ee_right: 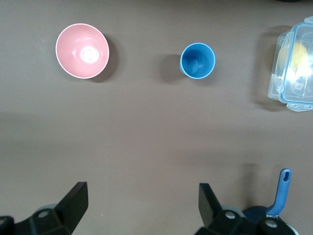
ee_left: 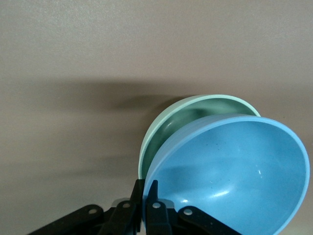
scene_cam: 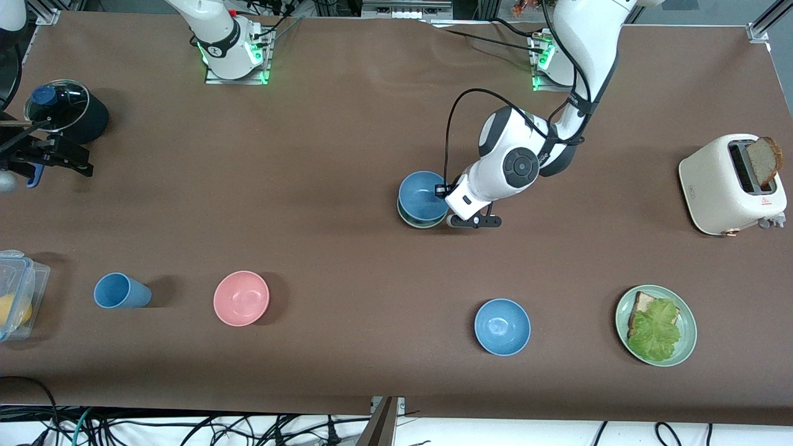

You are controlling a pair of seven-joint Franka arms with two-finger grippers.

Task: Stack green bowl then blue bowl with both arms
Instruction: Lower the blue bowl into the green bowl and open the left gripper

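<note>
Brown tabletop carries the green bowl (scene_cam: 422,222), the blue bowl (scene_cam: 422,196) tilted inside, rim pinched by the left gripper (ee_left: 146,203); the right gripper (ee_right: 142,203) waits, fingers spread.

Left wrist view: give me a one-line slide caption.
Left gripper shut on the rim of the blue bowl, which sits tilted in the green bowl on the brown table.

A glossy pink round bowl (scene_cam: 241,298) sits on the brown surface (scene_cam: 322,124) beside a tall blue plastic cup (scene_cam: 120,291). At the right arm's end lie a clear lidded container with blue clips (scene_cam: 17,292) and a black pot with a glass lid (scene_cam: 62,111). At the left arm's end, a cream toaster (scene_cam: 725,186) holds brown bread (scene_cam: 763,160); nearer the front camera, a flat green plate (scene_cam: 687,337) carries bread and lettuce (scene_cam: 657,328).
</note>
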